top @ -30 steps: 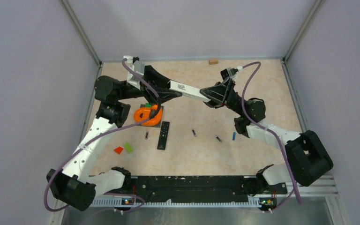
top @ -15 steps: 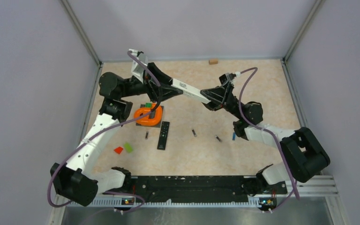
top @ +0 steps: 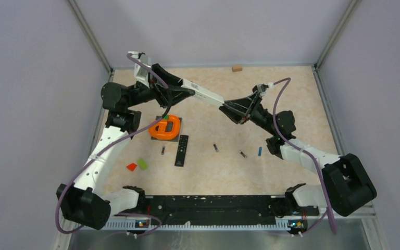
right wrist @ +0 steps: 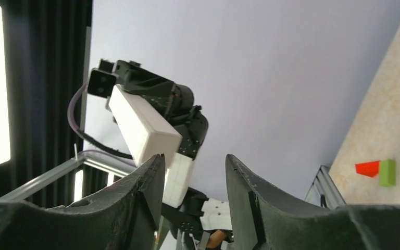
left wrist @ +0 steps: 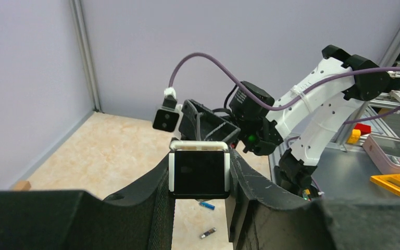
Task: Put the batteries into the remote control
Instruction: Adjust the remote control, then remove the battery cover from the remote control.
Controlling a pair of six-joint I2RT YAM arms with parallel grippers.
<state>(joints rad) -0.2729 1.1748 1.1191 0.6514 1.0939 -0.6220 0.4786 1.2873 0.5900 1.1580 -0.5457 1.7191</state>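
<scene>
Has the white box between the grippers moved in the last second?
Yes. In the top view the white box shifted up and left, away from the black remote.

The long white box has an open end, dark inside. A flat black remote [top: 181, 150] lies on the sandy, speckled table top [top: 224, 174]. One tiny battery [top: 260, 151] is blue; three tiny batteries [top: 215, 148] are dark. The thick plastic ring [top: 165, 127] is orange. One small block [top: 131, 166] is red, its neighbour block [top: 143, 163] green. The bendy cables [left wrist: 203, 54] are purple.
</scene>
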